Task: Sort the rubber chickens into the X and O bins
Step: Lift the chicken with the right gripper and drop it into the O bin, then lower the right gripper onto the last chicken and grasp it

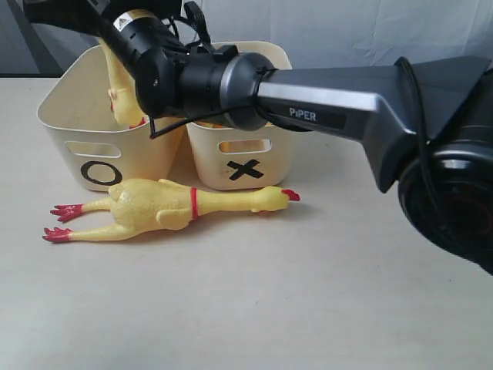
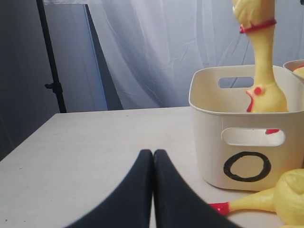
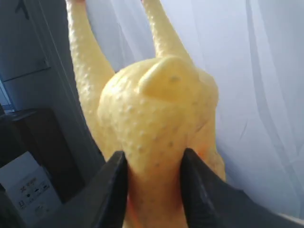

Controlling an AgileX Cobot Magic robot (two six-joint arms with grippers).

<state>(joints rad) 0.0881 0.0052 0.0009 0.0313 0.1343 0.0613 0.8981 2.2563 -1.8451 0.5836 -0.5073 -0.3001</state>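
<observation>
My right gripper (image 3: 153, 159) is shut on the body of a yellow rubber chicken (image 3: 156, 109), whose legs point away from the camera. In the exterior view this held chicken (image 1: 119, 85) hangs head down into the cream O bin (image 1: 77, 154), with the right gripper (image 1: 131, 35) above it. The left wrist view shows its neck and red band (image 2: 263, 71) above the O bin (image 2: 209, 142). A second chicken (image 1: 154, 208) lies on the table in front of both bins, head toward the X bin (image 1: 208, 166). My left gripper (image 2: 153, 153) is shut on nothing, well above the table.
The right arm (image 1: 331, 100) stretches across above the X bin. Something yellow shows through that bin's handle slot (image 1: 243, 145). A white curtain (image 2: 156, 47) and a dark stand pole (image 2: 50, 57) stand behind the table's far edge.
</observation>
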